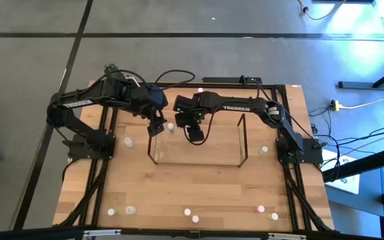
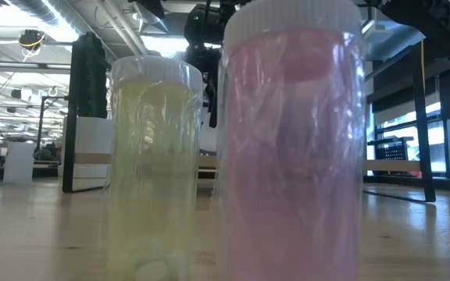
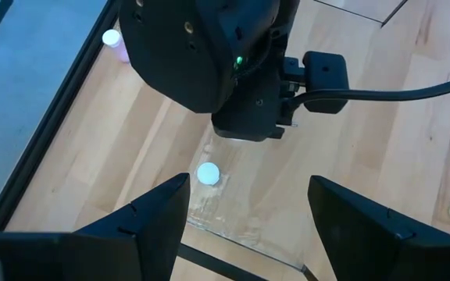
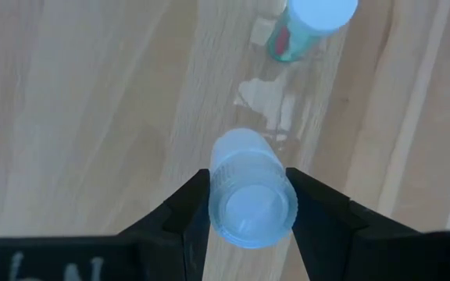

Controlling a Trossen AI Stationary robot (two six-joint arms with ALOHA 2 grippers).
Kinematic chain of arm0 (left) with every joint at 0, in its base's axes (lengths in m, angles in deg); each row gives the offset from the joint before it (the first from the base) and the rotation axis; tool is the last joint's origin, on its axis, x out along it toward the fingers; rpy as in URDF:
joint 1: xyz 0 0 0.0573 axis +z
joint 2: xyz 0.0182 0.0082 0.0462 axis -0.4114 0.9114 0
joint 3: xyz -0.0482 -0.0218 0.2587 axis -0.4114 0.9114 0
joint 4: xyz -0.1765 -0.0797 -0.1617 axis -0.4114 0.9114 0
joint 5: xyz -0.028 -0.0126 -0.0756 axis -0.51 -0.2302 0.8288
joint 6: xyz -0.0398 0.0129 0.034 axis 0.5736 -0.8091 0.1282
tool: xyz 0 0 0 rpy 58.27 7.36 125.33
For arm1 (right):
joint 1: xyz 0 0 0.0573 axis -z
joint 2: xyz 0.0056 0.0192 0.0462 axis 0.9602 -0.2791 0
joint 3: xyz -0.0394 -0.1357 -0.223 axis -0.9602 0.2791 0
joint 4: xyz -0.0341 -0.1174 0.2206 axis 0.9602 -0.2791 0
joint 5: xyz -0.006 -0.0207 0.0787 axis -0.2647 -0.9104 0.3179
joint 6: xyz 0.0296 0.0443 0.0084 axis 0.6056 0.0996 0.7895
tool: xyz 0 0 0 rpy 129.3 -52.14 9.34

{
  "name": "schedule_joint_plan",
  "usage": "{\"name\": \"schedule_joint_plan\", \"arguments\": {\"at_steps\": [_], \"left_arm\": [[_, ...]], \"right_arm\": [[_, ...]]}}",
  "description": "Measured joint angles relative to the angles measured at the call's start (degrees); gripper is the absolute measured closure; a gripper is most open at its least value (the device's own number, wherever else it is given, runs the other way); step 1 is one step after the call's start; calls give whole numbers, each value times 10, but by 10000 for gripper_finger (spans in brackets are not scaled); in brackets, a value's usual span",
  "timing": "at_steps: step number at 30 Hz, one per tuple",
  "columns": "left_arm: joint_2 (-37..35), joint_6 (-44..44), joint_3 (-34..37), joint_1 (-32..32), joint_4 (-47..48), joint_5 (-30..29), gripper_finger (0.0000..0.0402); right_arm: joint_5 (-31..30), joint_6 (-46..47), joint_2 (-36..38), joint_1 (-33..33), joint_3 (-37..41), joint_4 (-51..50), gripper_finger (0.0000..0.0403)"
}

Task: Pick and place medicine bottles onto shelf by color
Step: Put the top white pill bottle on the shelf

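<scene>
Fingers of right gripper (image 4: 248, 204) clamp a pale bottle (image 4: 251, 195), upright, upper centre of high view over shelf (image 1: 199, 163) back edge. Left gripper (image 3: 244, 207) spread wide, just left, empty.

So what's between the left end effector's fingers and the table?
In the left wrist view, a white-capped bottle standing on the table, below the open left end effector.

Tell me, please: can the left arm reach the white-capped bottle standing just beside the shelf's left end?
Probably yes. The left gripper hangs open right above that bottle, nothing between them. The right arm is close beside, so crowding is possible.
</scene>
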Motion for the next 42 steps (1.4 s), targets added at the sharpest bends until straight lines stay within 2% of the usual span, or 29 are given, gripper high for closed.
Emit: {"name": "schedule_joint_plan", "arguments": {"at_steps": [22, 35, 42], "left_arm": [[0, 0, 0, 0, 0, -4, 147], [0, 0, 0, 0, 0, -15, 147], [0, 0, 0, 0, 0, -15, 147]], "right_arm": [[0, 3, 0, 8, 16, 13, 249], [0, 3, 0, 8, 16, 21, 208], [0, 3, 0, 8, 16, 21, 204]]}}
